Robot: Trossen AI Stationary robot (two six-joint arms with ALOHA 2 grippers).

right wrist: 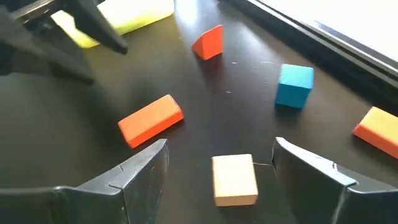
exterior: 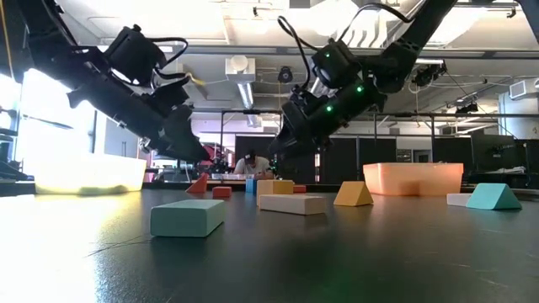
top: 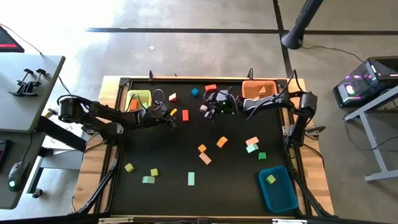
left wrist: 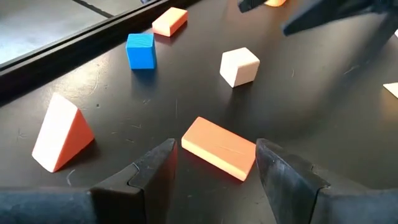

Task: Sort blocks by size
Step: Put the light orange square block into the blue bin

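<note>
**Both arms lined up on blocks near the far edge, nothing picked yet**

Left gripper (left wrist: 214, 163) is low over the mat w/ jaws spread, and an orange bar (left wrist: 219, 147) lies flat between the fingertips, not touched as far as I can see. Beside it sit a red-orange wedge (left wrist: 60, 132), a cream cube (left wrist: 239, 66) and a blue cube (left wrist: 141, 50).

Right gripper (right wrist: 217, 167) is also spread wide, straddling that same cream cube, which lies on the mat between its fingers, apart from both. So neither hand holds anything.

Most blocks are unsorted, scattered over the black mat (top: 168, 155): a cluster mid-mat, a few near the front-left. One yellow-green block lies in the blue bin (top: 278, 188) at front right, and the orange bin (top: 259, 89) holds an orange piece. Yellow bin (top: 139, 99) contents I can't make out.

My read: early in the sort, approach step on both sides. Next I'd drop each gripper the last bit, keep the block centred, then close. Bar wants a pinch across its short side. The arms are close together here, so I'd move one at a time to avoid a clash.
</note>
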